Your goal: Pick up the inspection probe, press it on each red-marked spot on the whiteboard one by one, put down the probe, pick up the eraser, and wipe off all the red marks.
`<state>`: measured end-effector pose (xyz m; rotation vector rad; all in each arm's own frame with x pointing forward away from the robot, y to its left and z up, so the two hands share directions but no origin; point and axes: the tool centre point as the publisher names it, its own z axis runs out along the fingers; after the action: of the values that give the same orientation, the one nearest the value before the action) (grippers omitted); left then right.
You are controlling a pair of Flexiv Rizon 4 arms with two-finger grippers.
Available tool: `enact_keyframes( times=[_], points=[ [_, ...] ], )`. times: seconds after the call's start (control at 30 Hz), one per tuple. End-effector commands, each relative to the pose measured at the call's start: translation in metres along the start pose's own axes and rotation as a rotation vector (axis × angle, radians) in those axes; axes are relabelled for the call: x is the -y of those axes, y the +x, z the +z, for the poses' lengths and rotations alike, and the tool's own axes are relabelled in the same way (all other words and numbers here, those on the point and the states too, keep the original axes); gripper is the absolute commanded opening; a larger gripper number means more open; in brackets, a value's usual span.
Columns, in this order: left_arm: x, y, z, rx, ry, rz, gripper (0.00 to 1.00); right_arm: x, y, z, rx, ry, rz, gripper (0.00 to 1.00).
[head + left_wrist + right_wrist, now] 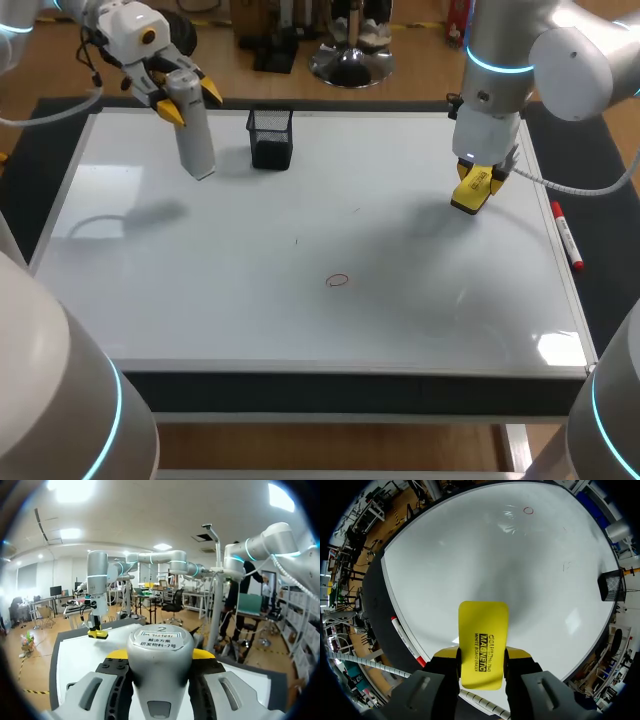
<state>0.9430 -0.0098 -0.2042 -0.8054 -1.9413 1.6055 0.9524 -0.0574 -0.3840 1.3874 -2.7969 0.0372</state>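
The grey cylindrical probe (196, 135) hangs above the whiteboard's (200, 290) far left part, with my left gripper (189, 100) shut on it. In the left wrist view the probe (160, 650) fills the gap between the yellow-tipped fingers (117, 654). My right gripper (478, 180) is shut on the yellow eraser (470, 194), just over the board's right side. The eraser (482, 645) sticks out flat between the right fingers (519, 653). One red circle (339, 281) is drawn near the board's middle, also in the right wrist view (528, 510). Two faint small marks (296, 241) lie beyond it.
A black mesh cup (271, 138) stands at the back of the board, right of the probe. A red-capped marker (566, 236) lies along the board's right edge, near the eraser. The right gripper with the eraser (97, 632) shows far ahead of the left gripper.
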Motion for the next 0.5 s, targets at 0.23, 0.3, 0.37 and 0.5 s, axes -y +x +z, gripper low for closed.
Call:
enact_keyframes(
  times=[0.23,0.3,0.37,0.5],
  points=[
    [-0.0054,-0.0025,-0.0096,-0.008,0.020,-0.006,0.00,0.0010,-0.0002,-0.0008,-0.003,0.000,-0.002,0.00],
    [-0.0054,-0.0025,-0.0096,-0.008,0.020,-0.006,0.00,0.0010,-0.0002,-0.0008,-0.003,0.000,-0.002,0.00],
    [-0.0054,-0.0025,-0.0096,-0.008,0.020,-0.006,0.00,0.0010,-0.0002,-0.0008,-0.003,0.000,-0.002,0.00],
    [-0.0054,-0.0025,-0.0096,-0.008,0.020,-0.006,0.00,0.0010,-0.0002,-0.0008,-0.003,0.000,-0.002,0.00]
  ],
)
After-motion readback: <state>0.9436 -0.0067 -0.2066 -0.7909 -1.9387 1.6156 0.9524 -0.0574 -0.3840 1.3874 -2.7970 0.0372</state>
